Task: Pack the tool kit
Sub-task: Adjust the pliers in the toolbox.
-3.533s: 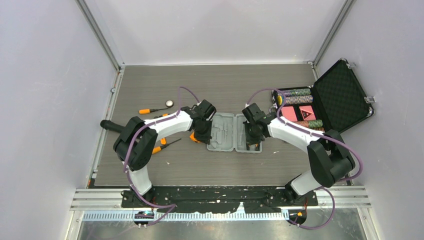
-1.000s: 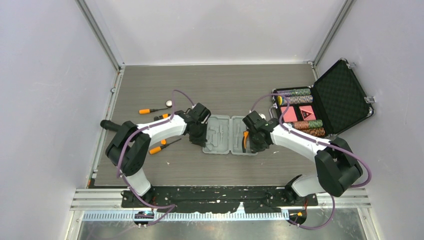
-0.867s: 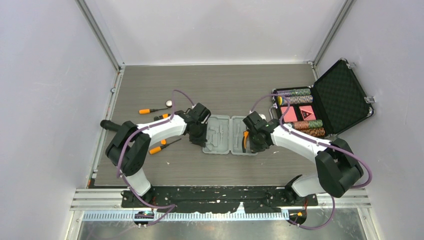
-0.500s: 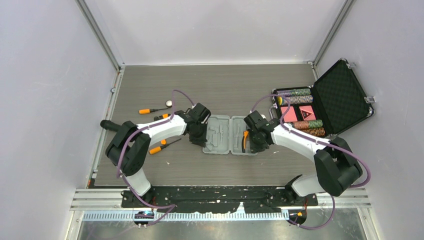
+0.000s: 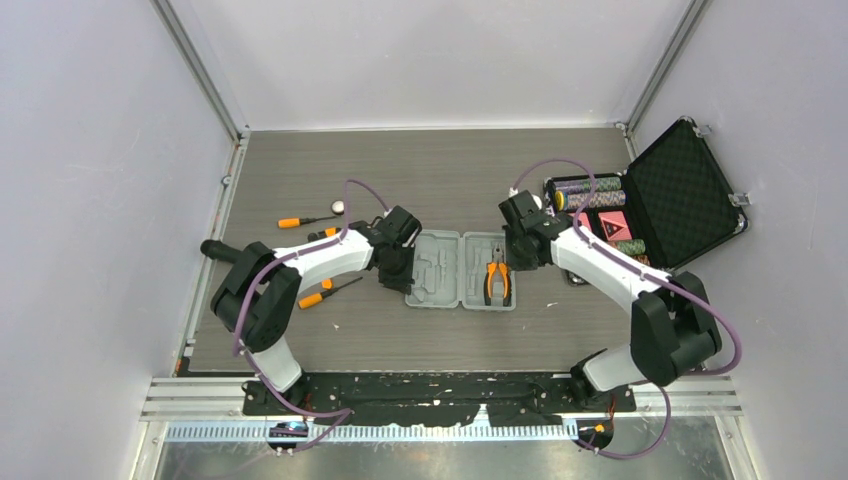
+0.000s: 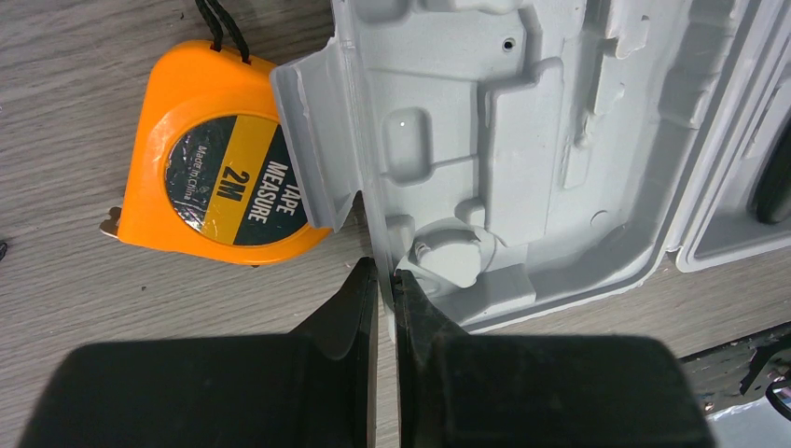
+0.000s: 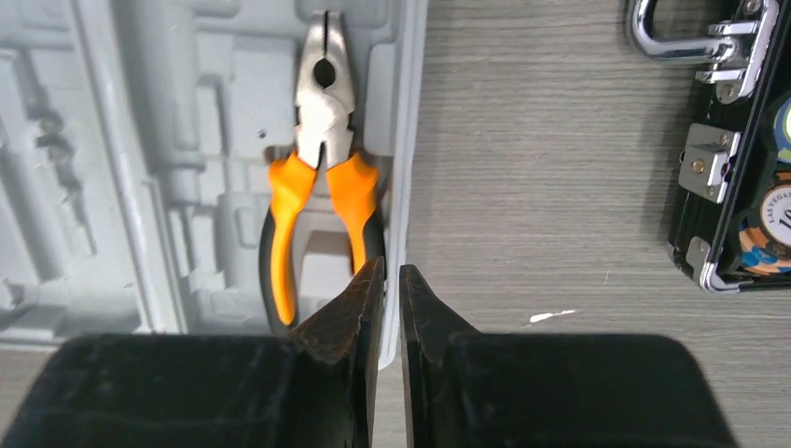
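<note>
The grey tool kit case (image 5: 445, 270) lies open and flat mid-table. Orange-and-black pliers (image 5: 497, 282) rest in a moulded slot of its right half (image 7: 121, 140). My left gripper (image 5: 402, 278) is shut on the case's left rim, which is pinched between the fingertips (image 6: 381, 273). An orange tape measure (image 6: 219, 159) lies on the table against that rim. My right gripper (image 5: 514, 258) hovers over the right rim by the plier handles (image 7: 322, 201). Its jaws (image 7: 383, 271) are parted by a narrow slit and hold nothing. Two orange-handled screwdrivers (image 5: 300, 221) (image 5: 325, 293) lie to the left.
A larger black case (image 5: 680, 190) with poker chips stands open at the back right, its latch and corner (image 7: 714, 168) close to my right gripper. A small white round piece (image 5: 339, 207) and a black cylinder (image 5: 215, 250) lie at the left.
My right gripper has drawn back off the pliers toward the far right and its jaws have parted slightly. The pliers now lie uncovered in the case. The left arm has moved slightly left, and the case with it.
</note>
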`<state>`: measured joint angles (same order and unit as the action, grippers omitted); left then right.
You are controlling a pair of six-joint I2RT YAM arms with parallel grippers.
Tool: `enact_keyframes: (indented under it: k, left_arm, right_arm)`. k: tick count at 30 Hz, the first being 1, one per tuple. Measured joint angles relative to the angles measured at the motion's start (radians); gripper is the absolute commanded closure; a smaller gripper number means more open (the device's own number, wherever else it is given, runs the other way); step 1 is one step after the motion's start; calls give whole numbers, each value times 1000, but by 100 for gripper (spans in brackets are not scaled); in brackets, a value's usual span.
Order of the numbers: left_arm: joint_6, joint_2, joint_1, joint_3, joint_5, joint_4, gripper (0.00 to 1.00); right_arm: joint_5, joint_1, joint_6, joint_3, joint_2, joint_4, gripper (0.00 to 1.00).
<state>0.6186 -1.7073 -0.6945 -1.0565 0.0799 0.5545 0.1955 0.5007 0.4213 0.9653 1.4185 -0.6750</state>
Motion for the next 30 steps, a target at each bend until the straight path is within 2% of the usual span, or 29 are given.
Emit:
enact_keyframes:
  k: [8,25,30]
  left_arm:
    - [0,4,0,0,0,2,93]
    - [-2,5,0,0,3,3,93]
    - [-2,5,0,0,5,4,93]
  right_arm:
    - [-30,-22,-19,-29,95,71,87]
    - [-80,-22,-34,-43,70,95,87]
    - [-105,-22,-34,-51,108,119,87]
